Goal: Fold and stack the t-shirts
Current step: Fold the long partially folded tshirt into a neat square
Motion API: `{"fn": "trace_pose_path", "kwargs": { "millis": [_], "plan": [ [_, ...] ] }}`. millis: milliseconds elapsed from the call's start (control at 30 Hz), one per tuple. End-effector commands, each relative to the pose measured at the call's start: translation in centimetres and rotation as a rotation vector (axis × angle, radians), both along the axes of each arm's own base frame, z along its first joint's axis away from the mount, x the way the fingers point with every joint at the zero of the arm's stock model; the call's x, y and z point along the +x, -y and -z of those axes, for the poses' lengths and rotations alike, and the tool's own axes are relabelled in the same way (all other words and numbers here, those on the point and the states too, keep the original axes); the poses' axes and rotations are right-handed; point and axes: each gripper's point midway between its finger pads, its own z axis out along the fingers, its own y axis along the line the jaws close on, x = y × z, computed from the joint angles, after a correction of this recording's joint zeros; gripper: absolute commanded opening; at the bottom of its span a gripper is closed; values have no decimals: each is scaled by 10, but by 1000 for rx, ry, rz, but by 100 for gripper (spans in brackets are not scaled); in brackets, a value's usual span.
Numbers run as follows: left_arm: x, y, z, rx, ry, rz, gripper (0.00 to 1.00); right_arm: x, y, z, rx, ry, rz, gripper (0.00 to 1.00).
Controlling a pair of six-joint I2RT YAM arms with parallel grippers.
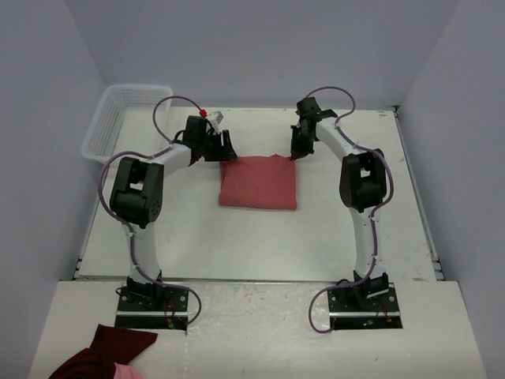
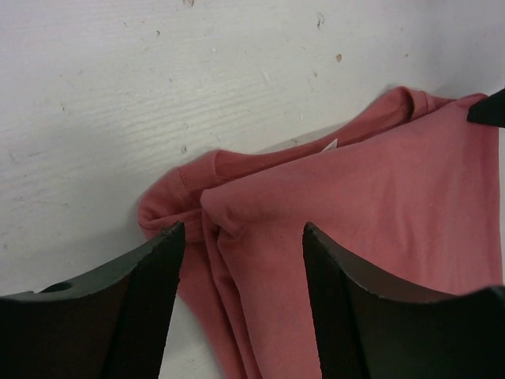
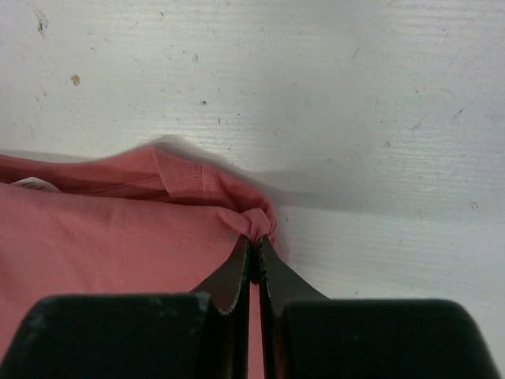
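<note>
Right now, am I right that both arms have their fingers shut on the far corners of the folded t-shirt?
Not quite. Only the right fingers are shut on the t-shirt, pinching its far right corner. The left wrist view shows the left fingers open, standing apart over the far left corner without gripping it.

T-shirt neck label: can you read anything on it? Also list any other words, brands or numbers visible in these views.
No text can be read in any view.
Neck label on the t-shirt: only a small white sliver shows, mostly tucked under the cloth; no print can be made out.
Basket and table: no writing or markings visible.
</note>
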Motion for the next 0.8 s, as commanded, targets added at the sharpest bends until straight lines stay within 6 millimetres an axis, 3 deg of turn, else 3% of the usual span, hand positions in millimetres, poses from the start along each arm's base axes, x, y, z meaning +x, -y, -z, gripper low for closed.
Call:
{"fn": "trace_pose_path", "kwargs": {
  "millis": [0,200,300,400,567,767],
  "plan": [
    [6,4,-17,42,56,12,63,3,-1,-16,17,40,-16,0],
    [15,15,-9,41,47,27,56,1,-4,-20,39,44,-19,0],
    [23,18,-7,39,50,26,42,0,-4,-24,43,51,-20,0],
    [28,17,-1,51,41,19,35,0,-3,-28,42,60,-20,0],
    [26,15,7,62,22,18,34,0,-4,-32,44,66,-25,0],
    [21,7,4,111,36,-5,44,-2,-4,-26,47,57,-29,0]
  ]
}}
